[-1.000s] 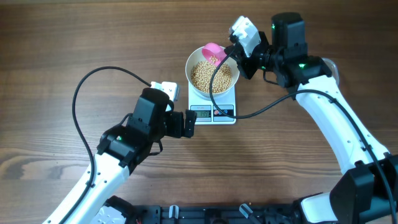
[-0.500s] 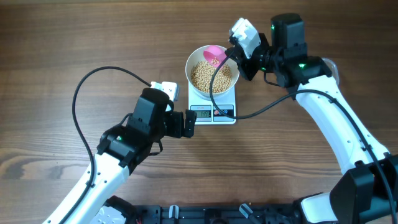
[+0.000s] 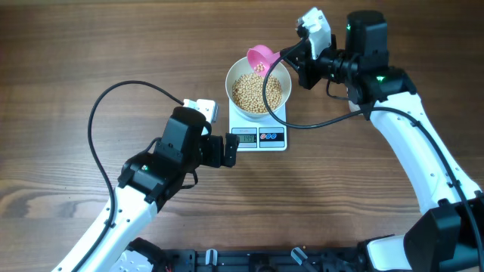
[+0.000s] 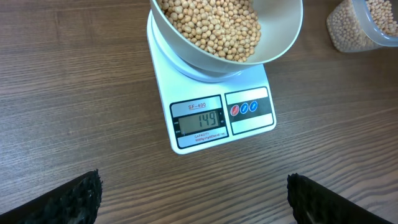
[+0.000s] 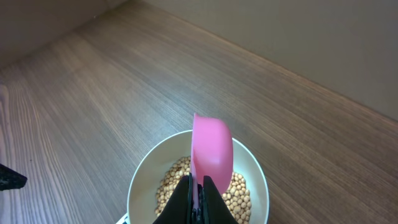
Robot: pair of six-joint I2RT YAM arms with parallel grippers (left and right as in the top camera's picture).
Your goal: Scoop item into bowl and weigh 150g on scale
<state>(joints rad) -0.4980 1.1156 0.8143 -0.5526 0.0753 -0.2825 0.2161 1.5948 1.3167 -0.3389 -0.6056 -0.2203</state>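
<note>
Left wrist — scale (image 4: 165, 87) labelled SF-400, display (image 4: 198, 121) 149

Matt wood-grain table (image 3: 76, 45), glossy white bowl (image 4: 280, 34), smooth white plastic scale (image 4: 186, 87), pink plastic scoop (image 5: 211, 146)

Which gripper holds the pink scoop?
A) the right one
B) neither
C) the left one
A: the right gripper is shut on the handle of the scoop above the bowl, while the left gripper is open and empty.
</note>
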